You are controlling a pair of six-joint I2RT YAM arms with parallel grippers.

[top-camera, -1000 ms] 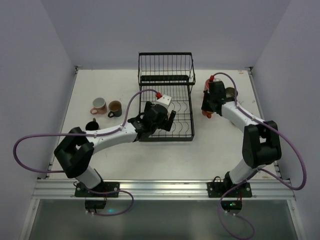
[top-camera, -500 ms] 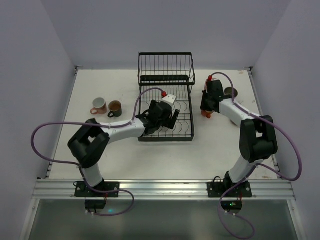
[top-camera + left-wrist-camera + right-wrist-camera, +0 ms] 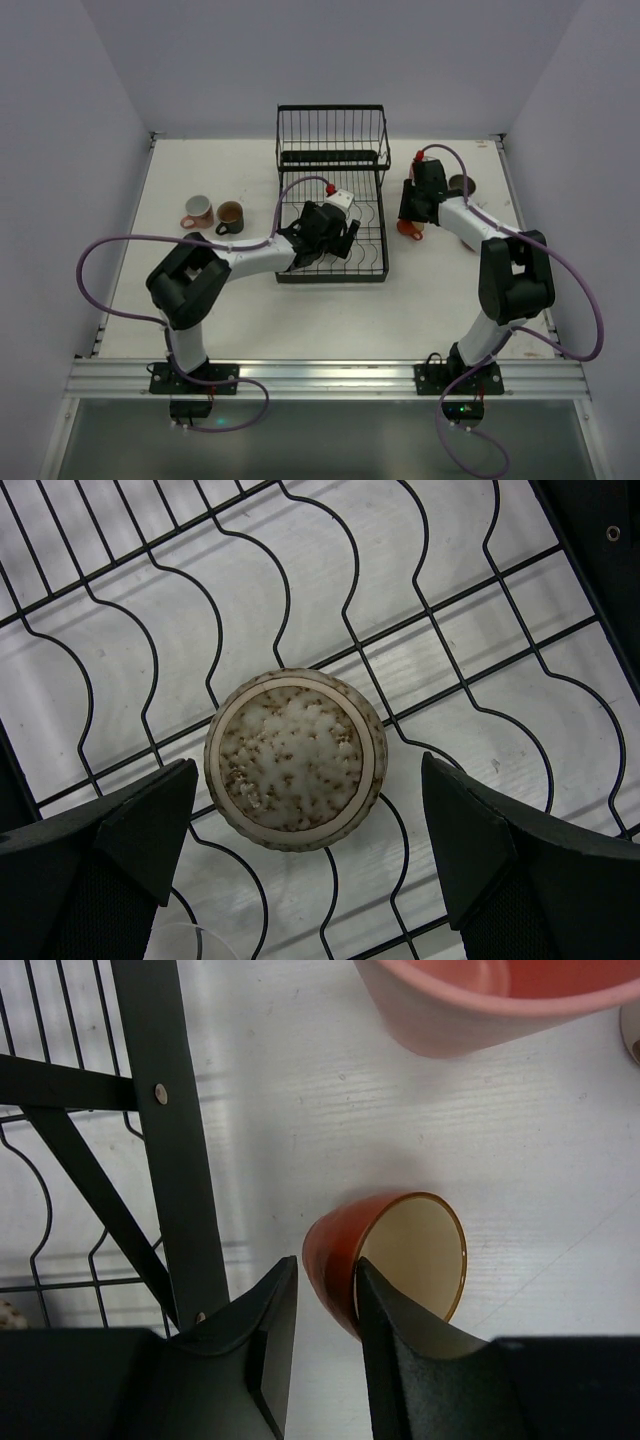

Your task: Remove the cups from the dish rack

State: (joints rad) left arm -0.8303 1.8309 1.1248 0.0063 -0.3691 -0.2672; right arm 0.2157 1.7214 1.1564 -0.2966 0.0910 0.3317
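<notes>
My left gripper (image 3: 308, 770) hangs open over the dish rack's lower tray (image 3: 450, 630), one finger on each side of an upside-down speckled beige cup (image 3: 295, 760) without touching it. A clear glass rim (image 3: 190, 945) shows at the bottom edge. In the top view the left gripper (image 3: 340, 240) is over the rack (image 3: 330, 130). My right gripper (image 3: 327, 1265) is just right of the rack, its fingers astride the wall of an orange-red cup (image 3: 400, 1260) on the table, with a gap at the outer finger. The cup also shows in the top view (image 3: 405, 228).
A pink cup (image 3: 490, 1000) stands just beyond the orange-red one. The rack's black frame post (image 3: 170, 1140) is close on the right gripper's left. A pink mug (image 3: 197, 210) and a brown mug (image 3: 230, 215) stand on the left of the table, and a beige cup (image 3: 462, 185) at the right.
The left arm has folded in and its gripper has shifted slightly right over the tray. The right gripper has drawn back a little and the orange-red cup shows more.
</notes>
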